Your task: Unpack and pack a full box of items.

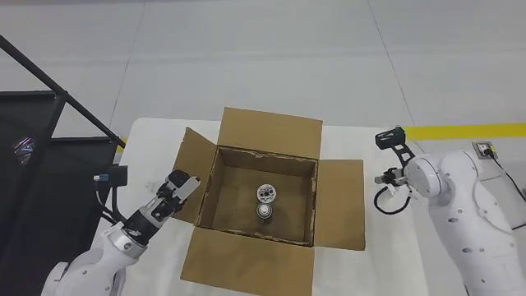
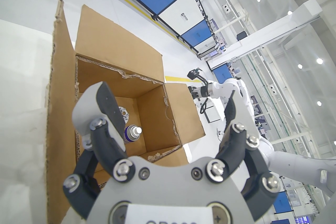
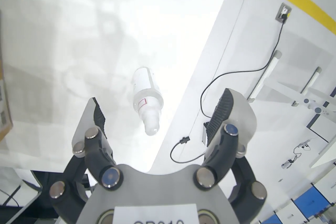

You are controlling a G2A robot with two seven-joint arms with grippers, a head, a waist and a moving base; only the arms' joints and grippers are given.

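An open cardboard box (image 1: 271, 131) stands mid-table with all flaps spread. At its bottom lie a spray can (image 1: 263, 210) and a round white disc-like item (image 1: 265, 191). My left gripper (image 1: 182, 185) hovers by the box's left flap, open and holding nothing. In the left wrist view the box (image 2: 118, 46), the purple-bodied can (image 2: 132, 133) and the disc (image 2: 123, 112) show beyond the open left gripper (image 2: 168, 96). My right gripper (image 1: 386, 179) is past the right flap. It (image 3: 161, 100) is open above a white bottle (image 3: 145, 93) on the table near the edge, not touching it.
A black frame (image 1: 33, 173) stands against the table's left side. The table's right edge (image 3: 183, 93) runs close to the bottle, with a black cable (image 3: 210, 83) on the floor beyond. A corner of the box flap (image 3: 4, 104) shows in the right wrist view.
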